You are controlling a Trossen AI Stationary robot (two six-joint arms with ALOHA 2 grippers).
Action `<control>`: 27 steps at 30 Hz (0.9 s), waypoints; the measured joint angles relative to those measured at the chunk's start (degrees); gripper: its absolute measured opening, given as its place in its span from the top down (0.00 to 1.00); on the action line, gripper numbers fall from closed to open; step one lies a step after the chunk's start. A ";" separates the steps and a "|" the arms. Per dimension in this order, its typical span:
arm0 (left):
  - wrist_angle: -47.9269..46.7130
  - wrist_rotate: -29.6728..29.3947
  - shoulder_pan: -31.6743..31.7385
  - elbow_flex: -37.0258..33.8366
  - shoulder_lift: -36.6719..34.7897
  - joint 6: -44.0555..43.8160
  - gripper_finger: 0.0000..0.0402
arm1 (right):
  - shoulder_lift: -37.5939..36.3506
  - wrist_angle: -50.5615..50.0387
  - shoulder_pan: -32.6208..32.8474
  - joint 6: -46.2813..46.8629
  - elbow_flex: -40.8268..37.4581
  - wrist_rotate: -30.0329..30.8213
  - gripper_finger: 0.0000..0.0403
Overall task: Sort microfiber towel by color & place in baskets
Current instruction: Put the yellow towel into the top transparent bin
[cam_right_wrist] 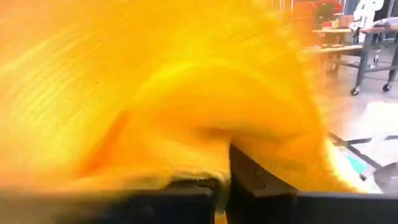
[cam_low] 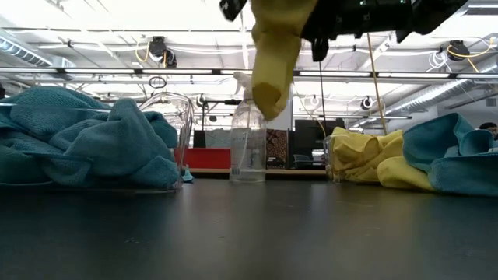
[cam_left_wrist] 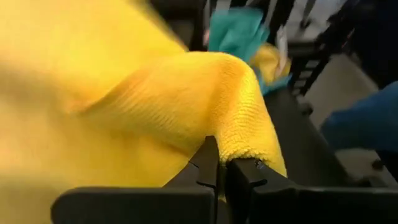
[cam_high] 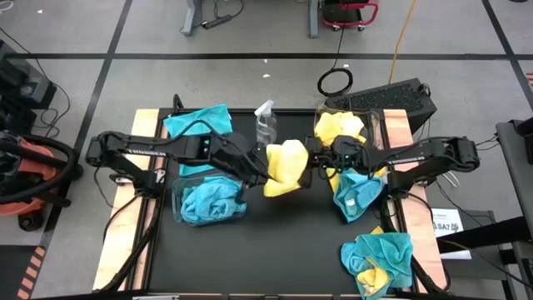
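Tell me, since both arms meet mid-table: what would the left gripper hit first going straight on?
Probably the right gripper: the left gripper points at it, with only the yellow towel they share between them.

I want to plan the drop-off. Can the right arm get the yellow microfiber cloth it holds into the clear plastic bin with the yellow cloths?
Probably yes. The bin holding yellow cloths sits just behind the right gripper, nothing between, but the left gripper also grips the yellow cloth and likely must let go first.
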 joint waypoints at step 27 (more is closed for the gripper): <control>-1.03 -16.88 1.39 -4.46 6.93 -6.75 0.32 | -29.98 -32.89 -3.95 -12.12 0.11 4.17 1.00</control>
